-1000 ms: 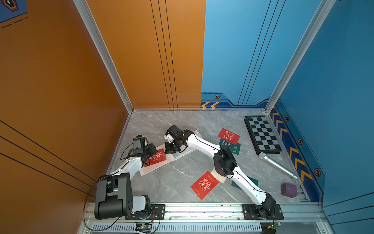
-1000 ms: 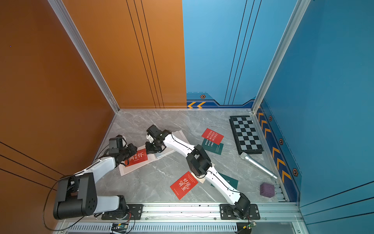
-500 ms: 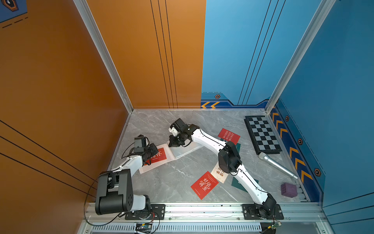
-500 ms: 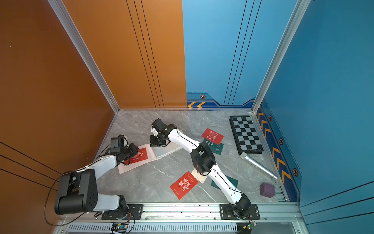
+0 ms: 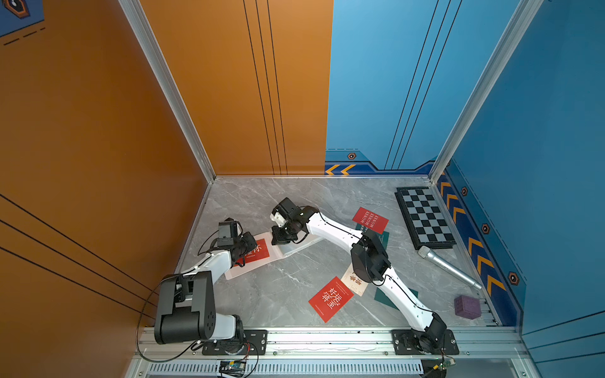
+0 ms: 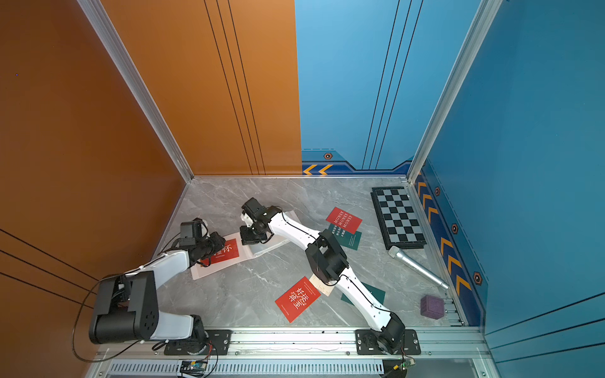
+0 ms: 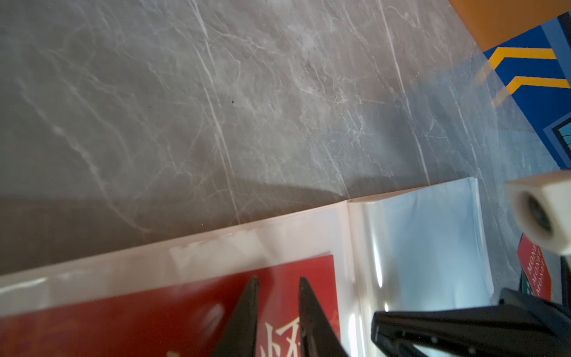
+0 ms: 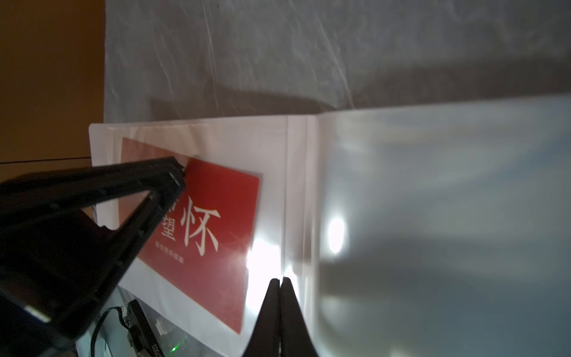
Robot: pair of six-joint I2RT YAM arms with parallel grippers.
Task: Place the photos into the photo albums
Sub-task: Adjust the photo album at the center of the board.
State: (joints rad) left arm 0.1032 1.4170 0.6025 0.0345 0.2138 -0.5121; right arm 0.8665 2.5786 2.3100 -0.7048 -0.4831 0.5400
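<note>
A red card [image 8: 222, 197] is touched on the open photo album [image 8: 272, 145] by the slightly parted left gripper [image 7: 276, 279] — right gripper [image 8: 280, 279] shut.

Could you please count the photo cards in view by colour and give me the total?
Red cards: 3
Dark green cards: 2
Cream card: 1
Total: 6
</note>
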